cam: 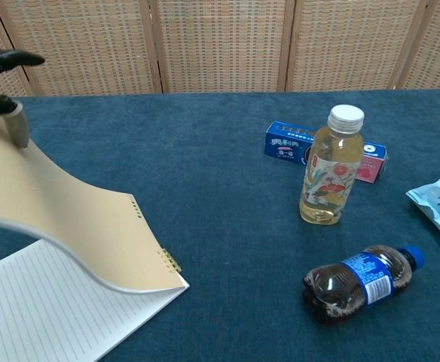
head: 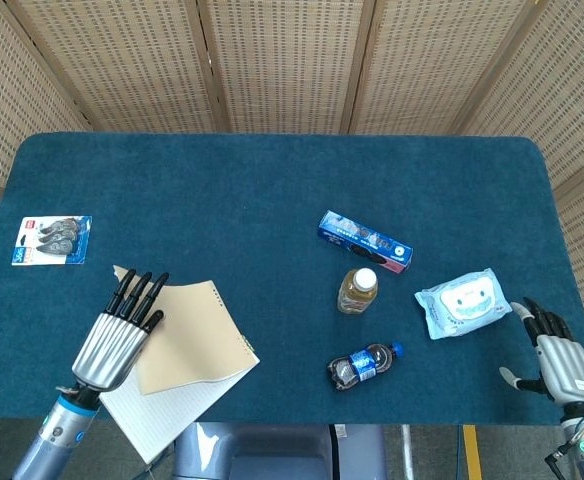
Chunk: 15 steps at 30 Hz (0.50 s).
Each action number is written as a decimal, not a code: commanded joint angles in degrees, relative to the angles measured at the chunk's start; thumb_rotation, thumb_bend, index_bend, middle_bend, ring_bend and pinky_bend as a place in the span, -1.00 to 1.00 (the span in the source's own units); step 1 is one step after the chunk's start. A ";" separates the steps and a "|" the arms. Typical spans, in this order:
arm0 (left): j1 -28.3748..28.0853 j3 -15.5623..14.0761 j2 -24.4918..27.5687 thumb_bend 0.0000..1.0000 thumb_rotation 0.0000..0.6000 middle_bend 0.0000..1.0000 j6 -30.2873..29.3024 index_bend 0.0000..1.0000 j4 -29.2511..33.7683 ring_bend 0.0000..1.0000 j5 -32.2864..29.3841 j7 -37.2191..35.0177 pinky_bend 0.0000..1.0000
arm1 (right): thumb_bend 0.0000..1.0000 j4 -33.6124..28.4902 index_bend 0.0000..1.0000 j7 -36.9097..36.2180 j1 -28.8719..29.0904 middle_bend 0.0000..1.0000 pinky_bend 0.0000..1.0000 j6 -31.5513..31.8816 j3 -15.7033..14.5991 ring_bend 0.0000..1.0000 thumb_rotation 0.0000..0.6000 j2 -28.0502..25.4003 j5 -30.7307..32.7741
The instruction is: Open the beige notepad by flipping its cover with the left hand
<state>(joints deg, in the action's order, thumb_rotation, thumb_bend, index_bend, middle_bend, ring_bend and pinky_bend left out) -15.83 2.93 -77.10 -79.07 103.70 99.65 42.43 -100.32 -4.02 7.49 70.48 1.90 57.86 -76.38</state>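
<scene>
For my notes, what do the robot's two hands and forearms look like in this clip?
The left hand and right hand both have ribbed silver metallic backs with black fingers. Each sits on a silver-grey wrist with a small blue-green ring or marking. A thin dark cable shows beside the right wrist.

Bright, even light from overhead, soft faint shadows, both views sharp throughout.

Beyond my hands a blue carpeted table (head: 272, 180) stretches to a woven rattan screen (head: 282, 60) with wooden frames; below the near edge, possibly grey floor (head: 422, 450).
</scene>
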 commanded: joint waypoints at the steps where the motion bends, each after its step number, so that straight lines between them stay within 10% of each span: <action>1: -2.39 2.74 -1.37 0.45 1.00 -1.00 2.13 0.59 -0.53 -1.00 -2.04 0.86 -1.00 | -0.48 0.02 -1.00 0.01 0.04 -1.00 -1.00 -0.04 -0.04 -1.00 1.00 -0.01 -0.13; 15: -10.52 10.76 -7.10 0.43 1.00 -1.00 7.78 0.59 -3.40 -1.00 -9.35 6.24 -1.00 | -0.48 0.05 -1.00 -0.75 0.05 -1.00 -1.00 -0.08 -0.02 -1.00 1.00 -0.07 -0.28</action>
<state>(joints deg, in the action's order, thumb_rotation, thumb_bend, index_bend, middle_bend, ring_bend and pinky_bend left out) -25.37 12.73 -83.37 -71.95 101.09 91.30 47.99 -100.27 -4.78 7.54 70.41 1.89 57.79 -76.65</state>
